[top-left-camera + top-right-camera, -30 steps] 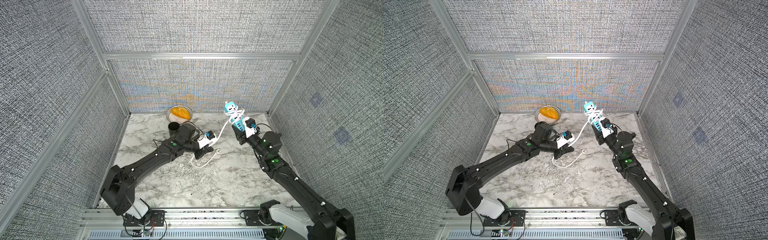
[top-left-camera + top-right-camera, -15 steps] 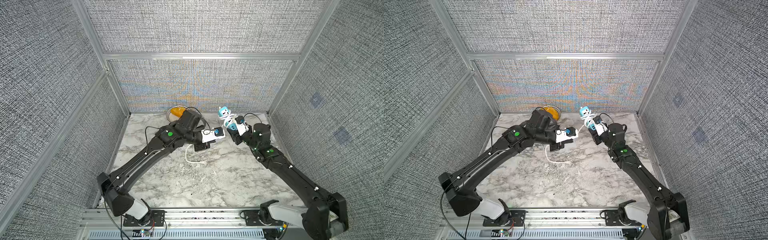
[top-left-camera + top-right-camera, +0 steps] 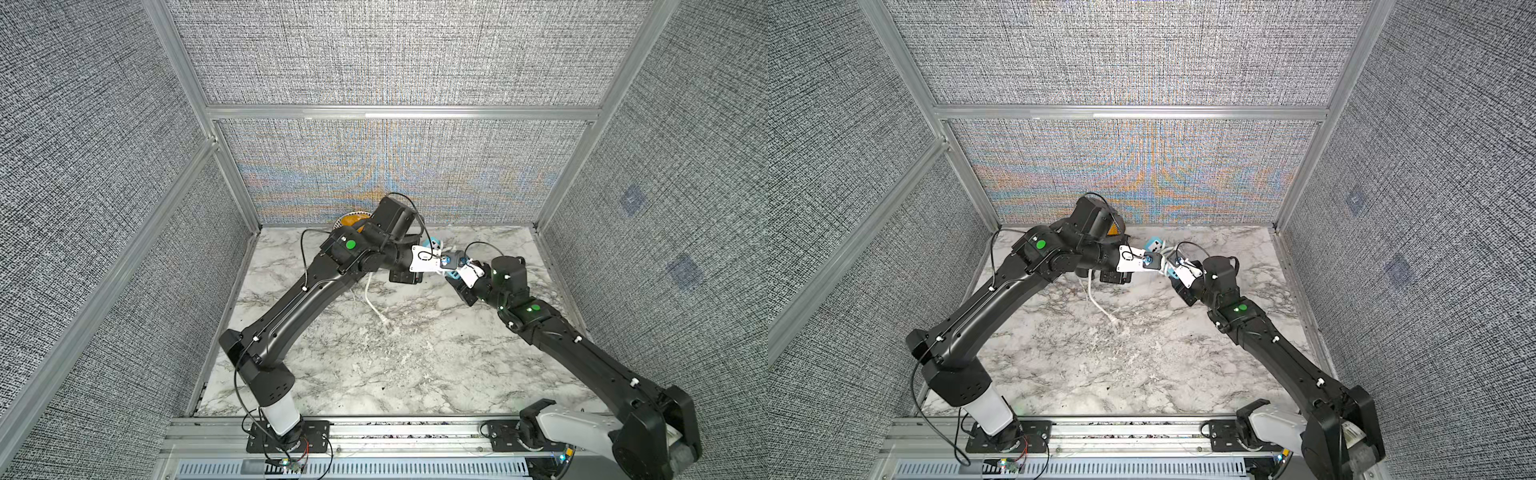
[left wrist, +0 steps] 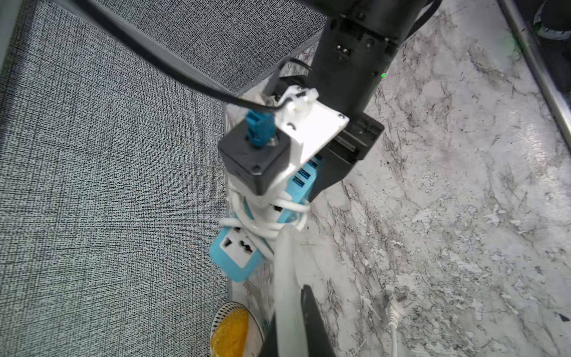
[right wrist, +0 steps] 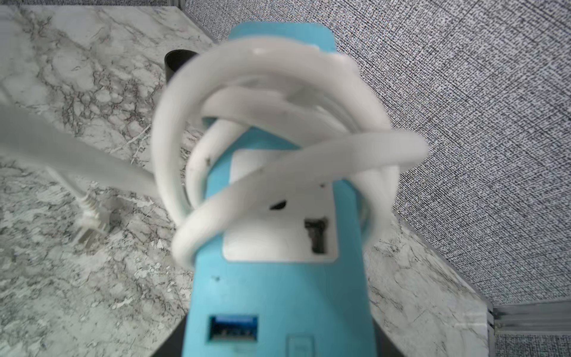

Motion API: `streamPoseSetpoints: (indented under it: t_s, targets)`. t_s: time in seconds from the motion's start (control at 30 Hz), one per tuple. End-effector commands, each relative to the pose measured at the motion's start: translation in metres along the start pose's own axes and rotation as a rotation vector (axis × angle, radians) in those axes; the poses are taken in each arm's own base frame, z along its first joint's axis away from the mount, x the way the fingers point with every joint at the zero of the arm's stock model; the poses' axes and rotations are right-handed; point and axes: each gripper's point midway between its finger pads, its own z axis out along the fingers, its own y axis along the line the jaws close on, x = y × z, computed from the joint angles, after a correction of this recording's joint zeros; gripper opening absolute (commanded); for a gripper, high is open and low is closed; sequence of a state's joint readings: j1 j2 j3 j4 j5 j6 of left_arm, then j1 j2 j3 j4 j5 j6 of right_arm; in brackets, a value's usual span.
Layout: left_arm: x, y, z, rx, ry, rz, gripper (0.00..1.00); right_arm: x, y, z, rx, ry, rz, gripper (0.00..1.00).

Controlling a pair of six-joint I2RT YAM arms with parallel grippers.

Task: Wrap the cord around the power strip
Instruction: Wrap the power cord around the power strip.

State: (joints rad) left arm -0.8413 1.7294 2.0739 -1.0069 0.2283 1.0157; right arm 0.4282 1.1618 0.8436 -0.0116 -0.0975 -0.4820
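Observation:
The light-blue power strip is held off the table at its USB end, with my right gripper shut on it. Its free end points toward the back wall. Several loose turns of the white cord circle the strip's middle. My left gripper is shut on the cord just beside the strip. In both top views the left wrist camera mount hides that grip. Behind the left gripper the rest of the cord hangs down. Its plug lies on the marble.
A patterned bowl with orange contents stands at the back wall, partly behind my left arm. A black cup stands on the marble near it. Fabric walls close in the table at left, back and right.
My left arm rose and swung back and right with the cord, up against the strip. My right gripper brought the strip lower and leftward. Less cord lies loose on the table.

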Motion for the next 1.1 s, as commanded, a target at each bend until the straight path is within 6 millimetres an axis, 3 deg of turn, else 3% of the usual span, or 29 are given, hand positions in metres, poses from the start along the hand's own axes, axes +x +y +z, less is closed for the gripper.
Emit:
streamPoseSetpoints:
  t_s: [0.0, 0.17, 0.3, 0.53, 0.63, 0.7, 0.73, 1.07]
  targets:
    - [0.0, 0.009, 0.002, -0.018, 0.012, 0.073, 0.0, -0.009, 0.017, -0.007, -0.059, -0.066, -0.125, 0.0]
    - [0.001, 0.024, 0.007, -0.034, 0.009, 0.078, 0.0, -0.008, 0.053, -0.021, -0.193, -0.169, -0.231, 0.0]
    - [0.005, 0.03, 0.016, -0.029, 0.023, 0.101, 0.0, -0.02, 0.087, -0.046, -0.339, -0.325, -0.312, 0.0]
    - [0.01, 0.043, 0.037, -0.019, -0.027, 0.005, 0.0, -0.053, 0.11, -0.08, -0.497, -0.527, -0.296, 0.0]
    - [0.002, 0.049, 0.035, 0.019, -0.154, -0.106, 0.08, -0.064, 0.11, -0.09, -0.505, -0.584, -0.277, 0.0]
    - [0.004, 0.053, 0.038, 0.032, -0.191, -0.17, 0.26, -0.07, 0.104, -0.096, -0.466, -0.612, -0.261, 0.0]
    - [0.006, 0.054, 0.04, 0.039, -0.202, -0.187, 0.3, -0.072, 0.102, -0.098, -0.445, -0.625, -0.262, 0.0]
    - [0.032, 0.034, 0.076, 0.1, -0.345, -0.394, 0.35, -0.09, 0.083, -0.111, -0.376, -0.692, -0.245, 0.0]
